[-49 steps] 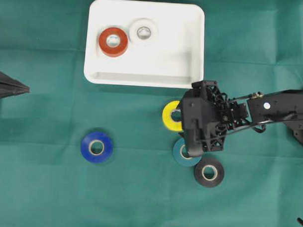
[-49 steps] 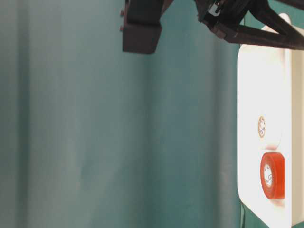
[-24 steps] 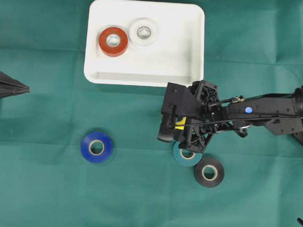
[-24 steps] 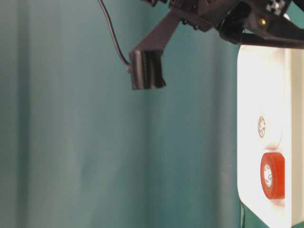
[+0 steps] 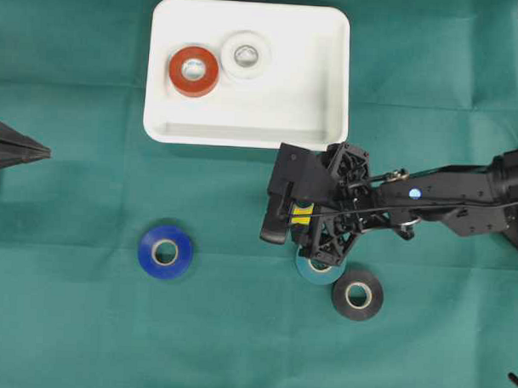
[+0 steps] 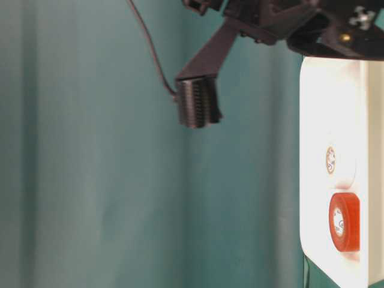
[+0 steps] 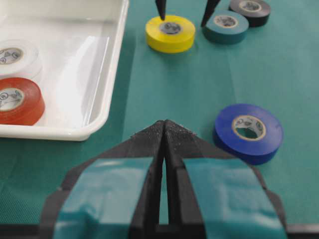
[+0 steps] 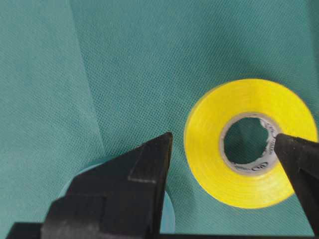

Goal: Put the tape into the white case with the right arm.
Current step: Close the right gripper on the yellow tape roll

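Observation:
The yellow tape (image 8: 209, 144) lies flat on the green cloth just below the white case (image 5: 331, 77). In the overhead view only a sliver of the yellow tape (image 5: 302, 214) shows under the right arm. My right gripper (image 8: 222, 135) is open and straddles one side of the roll. One of its fingers (image 7: 162, 12) points at the roll's core; the other stands outside, between the yellow tape (image 7: 170, 32) and a teal tape (image 7: 225, 26). Nothing is gripped. My left gripper (image 7: 164, 124) is shut and empty at the table's left edge (image 5: 39, 152).
A red tape (image 5: 193, 71) and a white tape (image 5: 245, 55) lie in the case's back left. A blue tape (image 5: 165, 252) sits at lower left. The teal tape (image 5: 318, 268) and a black tape (image 5: 358, 294) lie just beyond the right gripper.
The right arm has swung left and tipped down over the yellow tape, covering most of it from above. Its jaws kept the same width. The left arm has not moved.

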{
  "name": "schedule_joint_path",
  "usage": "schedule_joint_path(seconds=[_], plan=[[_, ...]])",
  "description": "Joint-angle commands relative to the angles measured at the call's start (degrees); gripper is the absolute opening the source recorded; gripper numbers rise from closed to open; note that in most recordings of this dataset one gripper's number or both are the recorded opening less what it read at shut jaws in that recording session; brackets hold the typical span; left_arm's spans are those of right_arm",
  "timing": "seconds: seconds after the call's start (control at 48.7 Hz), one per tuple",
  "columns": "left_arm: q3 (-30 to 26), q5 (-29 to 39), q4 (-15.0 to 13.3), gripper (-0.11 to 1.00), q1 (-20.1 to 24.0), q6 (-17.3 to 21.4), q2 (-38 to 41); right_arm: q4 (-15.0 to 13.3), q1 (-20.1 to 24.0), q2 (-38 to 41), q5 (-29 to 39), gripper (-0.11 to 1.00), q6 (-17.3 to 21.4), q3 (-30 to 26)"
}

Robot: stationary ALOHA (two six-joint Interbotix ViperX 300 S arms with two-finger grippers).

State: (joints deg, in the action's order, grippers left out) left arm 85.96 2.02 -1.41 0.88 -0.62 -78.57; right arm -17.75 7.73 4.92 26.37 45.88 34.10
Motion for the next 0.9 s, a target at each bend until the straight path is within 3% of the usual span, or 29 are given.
schedule_joint_path(seconds=[0.0, 0.719, 0.801, 0.884], plan=[[-0.7, -0.5, 0.0, 0.0, 0.2, -0.1, 0.4, 0.2, 0.4, 0.2, -1.1, 0.5, 0.1, -1.1], [-0.7, -0.5, 0.0, 0.0, 0.2, -0.1, 0.4, 0.2, 0.2, 5.0, -3.3, 0.5, 0.5, -2.1], [-0.6, -0.6, 0.0, 0.0, 0.2, -0.1, 0.4, 0.2, 0.2, 5.0, -3.3, 0.46, 0.5, -2.3], [-0.6, -0.5, 0.0, 0.0, 0.2, -0.1, 0.4, 0.2, 0.1, 5.0, -3.2, 0.35, 0.5, -2.5]])
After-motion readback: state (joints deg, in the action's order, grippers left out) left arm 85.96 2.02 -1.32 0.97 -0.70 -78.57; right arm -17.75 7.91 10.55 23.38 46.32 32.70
